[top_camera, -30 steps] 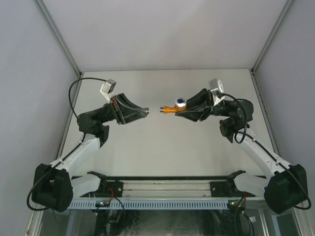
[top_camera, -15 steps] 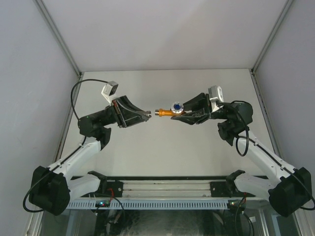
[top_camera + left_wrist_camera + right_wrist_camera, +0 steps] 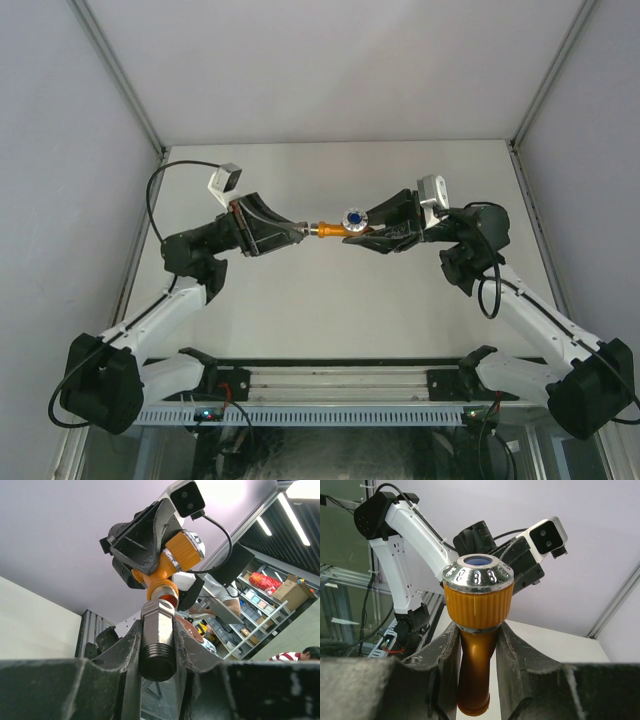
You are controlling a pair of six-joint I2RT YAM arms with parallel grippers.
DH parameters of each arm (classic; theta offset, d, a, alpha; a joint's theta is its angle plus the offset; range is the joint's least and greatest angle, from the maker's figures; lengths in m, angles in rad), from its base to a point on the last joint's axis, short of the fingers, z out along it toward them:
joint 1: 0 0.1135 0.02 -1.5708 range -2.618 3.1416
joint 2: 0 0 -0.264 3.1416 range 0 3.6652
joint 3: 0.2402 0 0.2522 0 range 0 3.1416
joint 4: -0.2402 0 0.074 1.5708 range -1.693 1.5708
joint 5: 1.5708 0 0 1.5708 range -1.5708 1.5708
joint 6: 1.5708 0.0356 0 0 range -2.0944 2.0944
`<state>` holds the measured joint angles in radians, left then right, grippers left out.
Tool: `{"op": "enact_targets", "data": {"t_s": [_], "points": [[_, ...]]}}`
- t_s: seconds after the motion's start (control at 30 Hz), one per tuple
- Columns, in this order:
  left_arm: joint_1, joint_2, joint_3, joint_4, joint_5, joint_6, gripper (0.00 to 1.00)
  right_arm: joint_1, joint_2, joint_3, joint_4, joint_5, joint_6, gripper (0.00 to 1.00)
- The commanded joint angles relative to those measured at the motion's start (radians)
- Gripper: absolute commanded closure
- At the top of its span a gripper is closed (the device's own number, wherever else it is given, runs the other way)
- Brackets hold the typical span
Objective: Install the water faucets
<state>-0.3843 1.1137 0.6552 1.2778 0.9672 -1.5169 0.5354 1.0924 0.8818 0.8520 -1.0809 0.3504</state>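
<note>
Orange faucet (image 3: 337, 229) clamped in the right gripper (image 3: 358, 232), its threaded end meeting the grey metal fitting (image 3: 158, 639) pinched by the left gripper (image 3: 296, 232).

A grey threaded fitting (image 3: 158, 637) is shown; shelves (image 3: 252, 625) holding boxes (image 3: 292, 587) are seen behind. A pale table (image 3: 330, 310) is enclosed by walls (image 3: 330, 70).

Pale grey walls (image 3: 330, 70) enclose a white table (image 3: 330, 310); stocked shelves (image 3: 250, 630) stand beyond.
</note>
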Motion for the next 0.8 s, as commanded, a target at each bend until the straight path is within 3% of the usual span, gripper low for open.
{"op": "enact_targets", "data": {"t_s": [0.0, 0.77], "points": [[-0.004, 0.006, 0.005, 0.051, -0.033, -0.020, 1.00, 0.014, 0.003, 0.053, 0.016, 0.023, -0.028, 1.00], [-0.004, 0.023, 0.020, 0.050, -0.018, -0.020, 1.00, 0.028, 0.051, 0.095, -0.105, 0.012, -0.098, 1.00]]}}
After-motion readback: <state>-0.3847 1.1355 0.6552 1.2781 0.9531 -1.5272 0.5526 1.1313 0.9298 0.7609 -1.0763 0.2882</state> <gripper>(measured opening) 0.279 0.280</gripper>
